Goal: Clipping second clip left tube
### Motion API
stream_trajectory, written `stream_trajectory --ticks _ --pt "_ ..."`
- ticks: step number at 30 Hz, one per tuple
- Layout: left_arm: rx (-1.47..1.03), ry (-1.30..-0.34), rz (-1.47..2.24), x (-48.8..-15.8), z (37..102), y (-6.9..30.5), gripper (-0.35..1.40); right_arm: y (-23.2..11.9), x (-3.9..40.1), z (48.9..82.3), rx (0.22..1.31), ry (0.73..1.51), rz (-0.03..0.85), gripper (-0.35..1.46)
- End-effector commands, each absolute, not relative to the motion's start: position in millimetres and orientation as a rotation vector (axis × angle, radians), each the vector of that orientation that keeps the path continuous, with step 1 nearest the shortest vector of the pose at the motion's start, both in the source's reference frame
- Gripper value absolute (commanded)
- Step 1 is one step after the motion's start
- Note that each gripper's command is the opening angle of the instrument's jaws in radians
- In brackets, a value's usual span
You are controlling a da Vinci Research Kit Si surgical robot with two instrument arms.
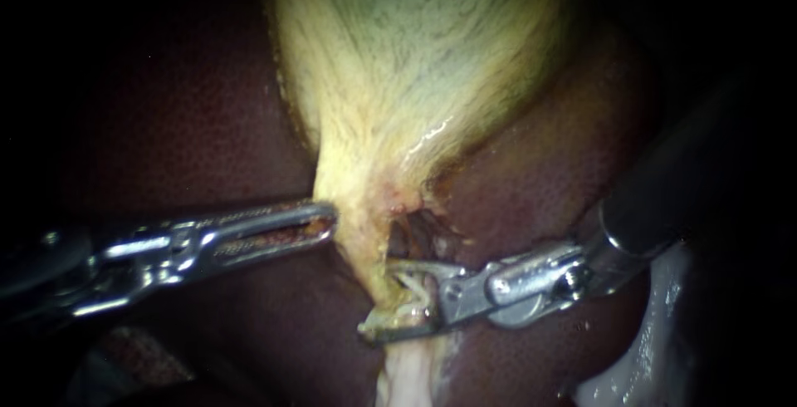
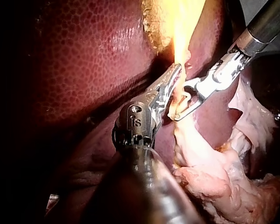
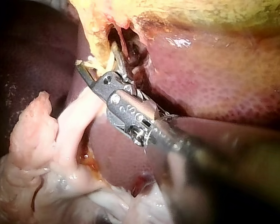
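Note:
The yellow-green gallbladder narrows downward into a pale tube that lies over the dark liver. My left instrument comes in from the left, its jaws shut on the left edge of the gallbladder's neck; the left wrist view shows its tip at that tissue. My right instrument reaches in from the right. Its jaws stand apart astride the tube just below the neck, with a gap still showing. In the right wrist view the same jaws sit around the tube.
A dark dissected opening sits just right of the neck, above the right instrument's jaws. Pale loose tissue lies at the lower right, and more of it beside the left instrument. Liver surrounds the site.

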State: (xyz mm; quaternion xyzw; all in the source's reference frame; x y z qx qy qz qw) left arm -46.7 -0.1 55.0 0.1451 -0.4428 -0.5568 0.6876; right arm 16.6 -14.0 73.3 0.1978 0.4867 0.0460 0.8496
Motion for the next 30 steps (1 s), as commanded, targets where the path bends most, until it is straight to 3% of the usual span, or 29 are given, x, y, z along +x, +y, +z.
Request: stream_trajectory --ticks 1,6,10,12,16,17,30 --pt "0.324 -0.99 -1.247 -46.8 55.2 -0.1 -0.35 -14.1 16.9 73.3 0.417 1.022 0.095 0.58" --pt "0.323 -0.99 -1.247 -47.0 55.2 -0.1 -0.35 -14.2 17.6 73.4 0.431 1.019 0.101 0.56" --pt "0.323 -0.99 -1.248 -47.0 55.2 -0.1 -0.35 -14.2 17.1 73.3 0.441 0.981 0.094 0.44" --pt "0.323 -0.99 -1.247 -47.0 55.2 -0.1 -0.35 -14.1 16.8 73.2 0.447 0.966 0.095 0.31" --pt "0.323 -0.99 -1.247 -47.0 55.2 -0.1 -0.35 -13.5 16.1 72.7 0.477 0.952 0.136 -0.27" --pt "0.323 -0.99 -1.247 -47.0 55.2 -0.1 -0.35 -13.3 15.9 72.5 0.479 0.952 0.136 -0.35" --pt "0.324 -0.99 -1.247 -46.9 55.3 -0.1 -0.35 -13.3 15.8 72.7 0.493 0.924 0.149 -0.35"
